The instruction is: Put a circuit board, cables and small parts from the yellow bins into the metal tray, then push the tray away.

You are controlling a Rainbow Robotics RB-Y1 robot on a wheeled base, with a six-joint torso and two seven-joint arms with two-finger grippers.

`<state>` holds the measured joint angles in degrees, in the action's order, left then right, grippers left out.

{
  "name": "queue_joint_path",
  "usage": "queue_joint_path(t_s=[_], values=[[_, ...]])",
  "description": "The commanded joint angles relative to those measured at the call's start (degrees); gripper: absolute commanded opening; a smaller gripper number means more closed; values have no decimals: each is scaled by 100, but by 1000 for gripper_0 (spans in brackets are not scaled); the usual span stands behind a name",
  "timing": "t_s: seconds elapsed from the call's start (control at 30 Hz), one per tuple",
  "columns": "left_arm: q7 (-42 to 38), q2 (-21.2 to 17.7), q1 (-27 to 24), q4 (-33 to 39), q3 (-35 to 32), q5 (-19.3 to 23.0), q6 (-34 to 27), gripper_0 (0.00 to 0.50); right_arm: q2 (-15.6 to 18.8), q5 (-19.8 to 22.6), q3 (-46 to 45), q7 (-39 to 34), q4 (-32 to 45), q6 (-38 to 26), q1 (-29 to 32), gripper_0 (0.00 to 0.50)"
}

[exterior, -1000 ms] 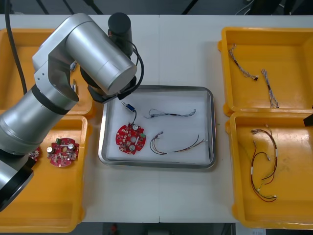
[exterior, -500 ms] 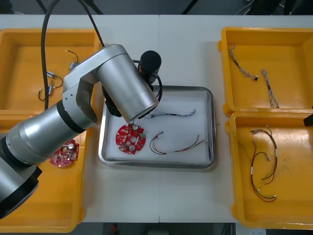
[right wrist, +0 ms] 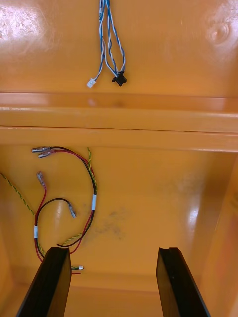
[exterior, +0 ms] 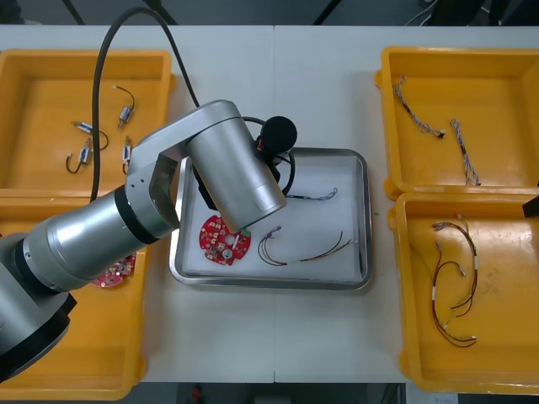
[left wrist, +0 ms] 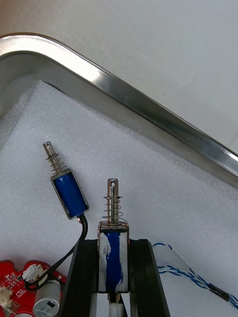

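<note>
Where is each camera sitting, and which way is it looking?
Front view: sits above the arms, looks steeply down at the table; the left arm reaches over the metal tray.
Left wrist view: rides the left wrist, looks into the tray's corner; the left fingers are shut on a small metal part.
Right wrist view: rides the right wrist, looks into a yellow bin at the red and yellow cable; the right fingers stand open.
Shared: front and left wrist views both show the tray and the red circuit board.

Light table (exterior: 328, 76) with a centre seam; beyond its far edge, dark floor (exterior: 253, 10), perhaps.
</note>
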<state>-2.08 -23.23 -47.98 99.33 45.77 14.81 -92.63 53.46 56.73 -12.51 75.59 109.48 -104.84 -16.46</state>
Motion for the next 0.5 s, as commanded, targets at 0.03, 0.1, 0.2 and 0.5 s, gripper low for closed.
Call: queue_joint_path(t_s=[0.03, 0.1, 0.2, 0.5], values=[[208, 143, -10, 17, 178, -92, 96, 3, 244, -30, -191, -194, 153, 33, 38, 500], [199, 161, -19, -36, 205, -101, 131, 5, 244, -30, -191, -194, 153, 33, 38, 500], [199, 196, -19, -221, 240, -128, 298, 4, 244, -30, -191, -194, 153, 33, 38, 500], [155, 257, -19, -537, 354, -321, 659, 58, 244, -30, -191, -194, 153, 33, 38, 500]])
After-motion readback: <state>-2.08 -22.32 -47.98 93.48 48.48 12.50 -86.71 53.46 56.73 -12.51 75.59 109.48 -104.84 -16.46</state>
